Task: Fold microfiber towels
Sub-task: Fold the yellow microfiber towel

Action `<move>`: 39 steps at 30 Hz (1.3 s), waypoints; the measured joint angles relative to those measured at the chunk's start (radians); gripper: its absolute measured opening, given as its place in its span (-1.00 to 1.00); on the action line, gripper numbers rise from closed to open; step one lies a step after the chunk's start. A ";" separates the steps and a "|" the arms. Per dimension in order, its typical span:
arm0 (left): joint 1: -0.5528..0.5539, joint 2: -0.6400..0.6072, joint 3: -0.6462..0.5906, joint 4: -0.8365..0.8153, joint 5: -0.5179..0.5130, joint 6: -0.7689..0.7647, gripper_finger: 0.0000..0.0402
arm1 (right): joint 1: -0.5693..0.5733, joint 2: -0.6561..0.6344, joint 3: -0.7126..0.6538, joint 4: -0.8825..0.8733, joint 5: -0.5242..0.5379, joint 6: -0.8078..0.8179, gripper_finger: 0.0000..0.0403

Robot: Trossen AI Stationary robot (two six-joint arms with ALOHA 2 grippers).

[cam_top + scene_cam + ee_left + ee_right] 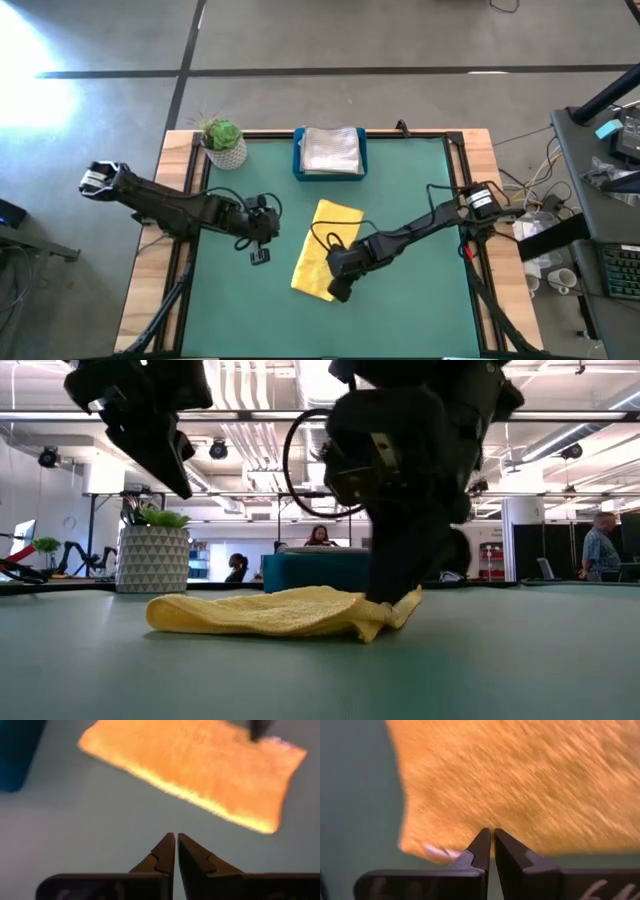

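A yellow towel lies folded into a long strip near the middle of the green table, running at a slant from the far centre toward the near edge. The right gripper is down at the near end of that strip, with its fingers together; the right wrist view shows the two dark tips closed at the cloth's edge, and the low view shows this end of the towel bunched up slightly under the gripper, though whether a pinch of cloth is caught between the tips cannot be told. The left gripper hangs above bare table just to the left of the towel, apart from it, with its fingers also shut on nothing; in the left wrist view its closed tips point toward the long edge of the towel lying ahead. At the far edge of the table a blue tray holds a light grey towel, folded and lying flat inside it. To the left of the tray, at the far left corner, stands a small potted plant in a white patterned pot. The low view also shows people in the room well behind the table, one seated behind the tray and one standing at the far right.
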 joint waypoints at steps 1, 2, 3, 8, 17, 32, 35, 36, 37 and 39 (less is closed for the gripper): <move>0.000 0.008 0.000 0.025 0.016 0.003 -0.97 | 0.000 -0.001 0.007 -0.044 0.000 0.006 -0.91; 0.000 0.014 0.000 0.049 0.031 0.010 -0.97 | 0.000 -0.002 0.014 -0.085 0.000 0.008 -0.91; 0.000 0.020 0.000 0.062 0.046 0.017 -0.97 | 0.001 -0.002 0.024 -0.125 0.000 0.008 -0.91; 0.000 0.072 0.000 0.134 0.109 0.034 -0.97 | 0.010 -0.003 0.071 -0.300 0.003 0.009 -0.91; 0.000 0.165 0.004 0.146 0.127 0.035 -0.86 | 0.052 -0.018 0.140 -0.379 0.019 0.020 -0.91; -0.113 0.167 0.058 0.179 0.231 0.098 -0.26 | 0.254 -0.230 0.132 -0.479 0.386 0.127 -0.91; -0.175 0.170 0.055 0.249 0.195 0.180 -0.26 | 0.291 -0.247 0.120 -0.478 0.464 0.140 -0.91; -0.192 0.172 0.054 0.263 0.172 0.212 -0.26 | 0.295 -0.247 0.116 -0.475 0.470 0.140 -0.91; -0.208 0.177 0.054 0.271 0.145 0.245 -0.26 | 0.298 -0.243 0.112 -0.475 0.468 0.140 -0.91; -0.229 0.184 0.053 0.276 0.091 0.299 -0.26 | 0.296 -0.234 0.105 -0.471 0.467 0.153 -0.89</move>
